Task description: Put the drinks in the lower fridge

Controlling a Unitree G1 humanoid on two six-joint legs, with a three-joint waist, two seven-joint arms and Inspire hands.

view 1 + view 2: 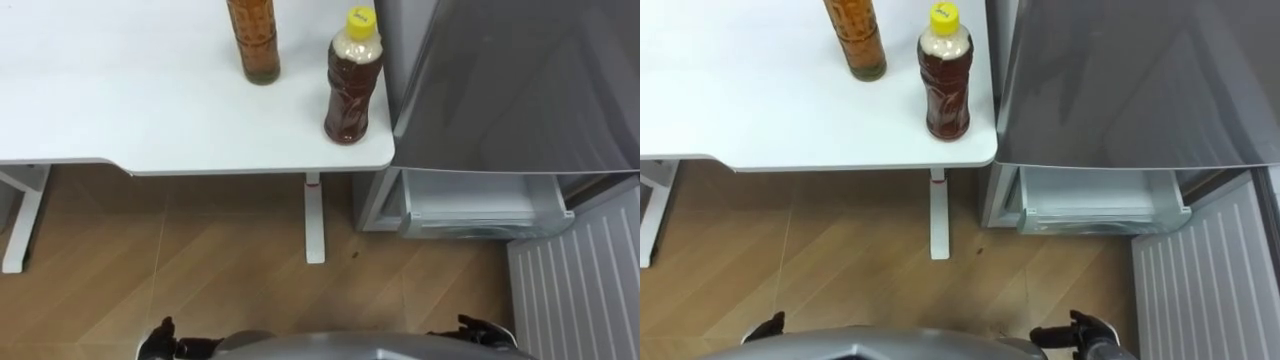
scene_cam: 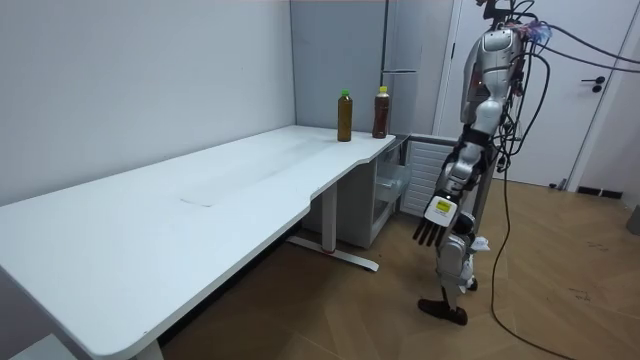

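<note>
Drinks: yellow-capped bottle (image 1: 353, 80) and taller bottle (image 1: 254, 40) upright on table (image 1: 120, 100) corner, beside fridge (image 1: 520, 80).
Left hand (image 2: 430, 232): hanging, fingers loose.
Right hand (image 1: 1080, 330): low; can't tell.

The eye views' top edge cuts the amber bottle (image 1: 254, 40) below its cap. The fridge door (image 1: 520, 90) runs off the top and right edges and hides part of the drawer (image 1: 470, 205) beneath it. The bottom edge cuts the left hand (image 1: 162, 340) and the right hand (image 1: 485, 332).
</note>
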